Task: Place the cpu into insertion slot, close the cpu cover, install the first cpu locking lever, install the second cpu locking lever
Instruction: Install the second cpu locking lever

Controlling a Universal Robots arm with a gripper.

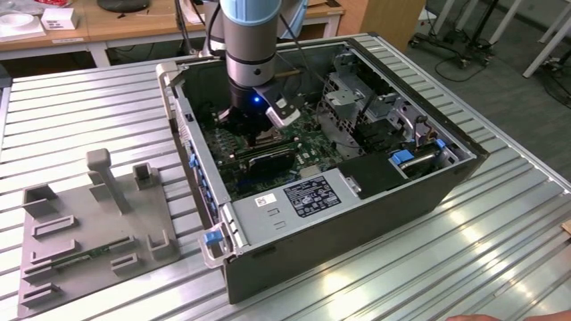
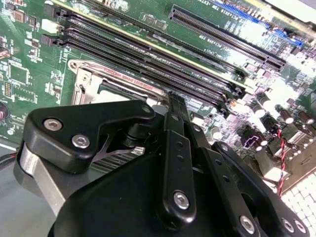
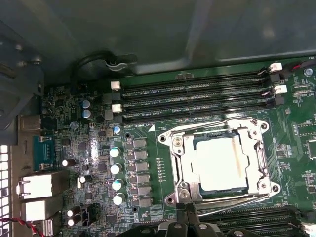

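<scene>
Silver cpu cover (image 3: 219, 129) closed over cpu (image 3: 220, 165); jaws together beside socket.

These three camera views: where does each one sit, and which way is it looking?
Exterior view: off the arm, above, looking down at the open black computer case; grey arm reaches inside.
First wrist view: on the arm, looking onto the green motherboard; black gripper at the edge.
Second wrist view: on the arm, looking along the gripper.
Both wrist views share the silver-rimmed insertion slot.
</scene>
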